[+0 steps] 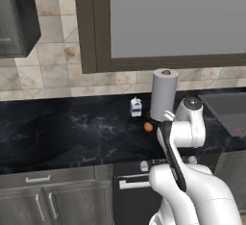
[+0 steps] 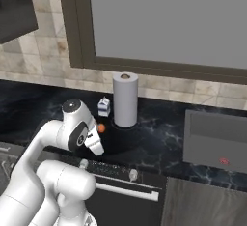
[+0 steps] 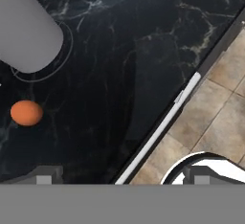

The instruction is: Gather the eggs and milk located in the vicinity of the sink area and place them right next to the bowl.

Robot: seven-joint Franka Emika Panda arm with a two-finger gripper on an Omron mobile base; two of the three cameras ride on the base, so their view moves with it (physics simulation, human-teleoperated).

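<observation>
- Gripper (image 3: 119,175) empty, fingers spread wide apart, hanging above the front edge of the counter (image 1: 72,132); one fingertip sits over the black stone, the other over the floor side.
- Egg (image 1: 148,127) lies loose on the counter, just beside the base of the paper-towel roll (image 1: 164,94); not touching it as far as I can tell. In the hand view the egg (image 3: 27,113) sits off to the left, well off the line between the fingers.
- Milk (image 1: 136,107) stands upright a bit behind and left of the egg, near the roll, apart from both.
- Step in hand, my read: approach for the egg pick, nothing grasped yet.
- To do it well: shift the hand sideways until the egg is centred between the fingers, then drop straight down.
- Keep the fingers clear of the roll, which is close enough to get bumped.
- Egg is round and smooth, so it will likely roll if nudged by one finger first; close on both sides evenly, at its widest part.
- Bowl and sink: can't place them from here.
</observation>
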